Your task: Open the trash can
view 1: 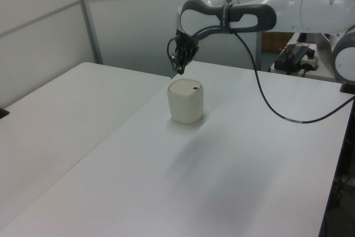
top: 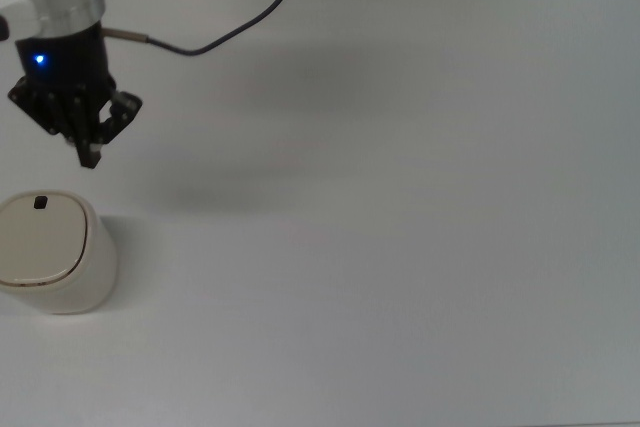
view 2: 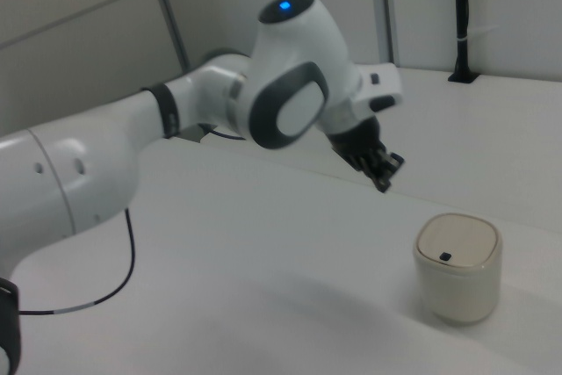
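Note:
The trash can (top: 60, 267) is a small cream-white rounded bin at the top view's left edge, its flat lid down and a small black button (top: 40, 202) near the lid's far rim. It also shows in the left view as the trash can (view 1: 186, 104) and in the right view as the trash can (view 2: 457, 274). My gripper (top: 90, 157) hangs just beyond the button side of the lid, a little above it and not touching, fingers shut together with nothing between them. The gripper (view 1: 180, 71) points down over the can's far rim, and the gripper (view 2: 385, 183) sits up-left of the can.
A black cable (top: 210, 42) trails from the arm across the white table (top: 400, 247) toward the top view's upper edge. Grey wall panels stand behind the table in the left view. A desk with equipment (view 1: 297, 56) stands at the left view's far right.

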Available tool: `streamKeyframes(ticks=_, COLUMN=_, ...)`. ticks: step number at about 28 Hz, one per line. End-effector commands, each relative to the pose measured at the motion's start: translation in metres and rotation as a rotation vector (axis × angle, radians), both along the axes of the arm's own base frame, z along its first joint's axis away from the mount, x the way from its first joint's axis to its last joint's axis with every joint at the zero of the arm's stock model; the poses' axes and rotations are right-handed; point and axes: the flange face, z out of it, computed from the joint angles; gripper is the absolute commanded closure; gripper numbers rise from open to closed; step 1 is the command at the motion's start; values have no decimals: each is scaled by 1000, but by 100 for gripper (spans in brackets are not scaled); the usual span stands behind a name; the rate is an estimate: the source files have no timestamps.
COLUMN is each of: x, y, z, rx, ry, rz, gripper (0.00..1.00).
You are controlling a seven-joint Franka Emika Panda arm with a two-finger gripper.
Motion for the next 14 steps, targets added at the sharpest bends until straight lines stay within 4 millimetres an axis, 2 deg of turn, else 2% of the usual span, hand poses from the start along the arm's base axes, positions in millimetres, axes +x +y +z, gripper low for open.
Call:
streamKeyframes(ticks=1, x=14, y=-31, z=-47, rx=-10, ry=-12, rz=-53, gripper=100)
streamKeyframes(ticks=7, x=17, y=-59, z=-83, rx=-16, ry=-21, rz=-88, gripper=100)
streamKeyframes(ticks=9, x=15, y=-70, z=-85, rx=-20, ry=-25, rz=-100, gripper=100)
streamKeyframes(ticks=14, x=17, y=-77, z=-114, rx=-29, ry=13, rz=-96, gripper=100)
